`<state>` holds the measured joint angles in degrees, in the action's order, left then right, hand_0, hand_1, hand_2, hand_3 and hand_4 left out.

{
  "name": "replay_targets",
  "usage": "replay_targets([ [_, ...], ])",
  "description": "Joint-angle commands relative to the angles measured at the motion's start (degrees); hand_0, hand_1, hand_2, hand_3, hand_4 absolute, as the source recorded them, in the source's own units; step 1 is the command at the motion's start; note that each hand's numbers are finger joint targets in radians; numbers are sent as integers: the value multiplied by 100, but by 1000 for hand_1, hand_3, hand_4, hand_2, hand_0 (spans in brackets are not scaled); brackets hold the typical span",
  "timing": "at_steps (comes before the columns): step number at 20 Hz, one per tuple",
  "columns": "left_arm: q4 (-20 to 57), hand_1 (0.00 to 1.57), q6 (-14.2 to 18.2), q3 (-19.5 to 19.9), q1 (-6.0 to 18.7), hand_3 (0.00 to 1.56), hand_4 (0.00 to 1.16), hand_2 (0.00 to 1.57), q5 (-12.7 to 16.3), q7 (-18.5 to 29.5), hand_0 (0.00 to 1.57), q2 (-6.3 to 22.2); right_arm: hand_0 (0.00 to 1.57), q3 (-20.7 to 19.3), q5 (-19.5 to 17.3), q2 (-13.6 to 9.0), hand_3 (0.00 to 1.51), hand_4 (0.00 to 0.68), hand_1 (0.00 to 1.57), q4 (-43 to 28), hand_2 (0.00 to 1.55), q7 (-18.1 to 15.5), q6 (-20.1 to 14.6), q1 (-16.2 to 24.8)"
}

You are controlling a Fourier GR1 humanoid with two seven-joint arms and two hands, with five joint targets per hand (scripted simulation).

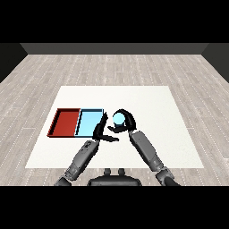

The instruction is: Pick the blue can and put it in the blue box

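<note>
Pale blue, rounded on top, the blue can (119, 119) is sitting inside the curl of the right hand (126, 121), whose fingers are arching over it and whose thumb is closing in beneath. The can is being held just right of the light blue tray (89, 121), near that tray's right rim and not yet over it. Whether it is lifted off the white table (170, 134) or still resting on it, I cannot tell from this angle.

Risks from here, as judgement only:
- The left hand (102, 131) is lying open, fingers straight, between the can and the tray's near right corner. A sideways carry is likely going to meet that hand unless it is cleared or the can is passing above it.
- The tray's rim is standing close to the can. A low carry could be clipping the wall and tipping the can rather than setting it inside.
- The red tray (64, 122) is touching the blue one on its far side; an overshoot to the left would be putting the can in the wrong compartment.
- The can's body is mostly hidden by dark fingers, so how squarely it is seated in the grasp is not readable; a smooth, round can could be rotating within the curl during the move.

Only the can's light cyan top and a sliver of its side are showing.
</note>
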<state>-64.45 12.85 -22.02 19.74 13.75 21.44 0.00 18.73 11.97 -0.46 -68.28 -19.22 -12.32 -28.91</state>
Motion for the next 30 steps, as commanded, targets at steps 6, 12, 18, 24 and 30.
replay_targets([
  [6, 265, 0, 495, -661, 268, 0, 0, 0, 486, 172, 0, 0, 1390, 167, 104, 45, 1401, 659, 1390, 99, 1438, 34, -18, -164],
  [12, 1154, 0, -48, -124, 877, 0, 0, 0, 616, 392, 0, 0, 1408, 209, -259, 22, 1391, 651, 1408, -382, 1429, 70, 145, 238],
  [18, 454, 0, 804, -1242, 360, 0, 0, 0, 813, 371, 0, 0, 1420, 689, -131, 46, 1399, 617, 1420, -521, 1442, 431, -216, 55],
  [24, 1050, 0, 238, -564, 679, 0, 174, 0, 606, 664, 0, 0, 1319, 1200, 200, 46, 1395, 617, 1319, -174, 1426, 207, -532, -242],
  [30, 935, 322, 1376, -985, 908, 327, 181, 480, -290, 52, 322, 6, 1460, 1592, 206, 43, 1398, 593, 1460, -660, 1467, 549, -835, -215],
])
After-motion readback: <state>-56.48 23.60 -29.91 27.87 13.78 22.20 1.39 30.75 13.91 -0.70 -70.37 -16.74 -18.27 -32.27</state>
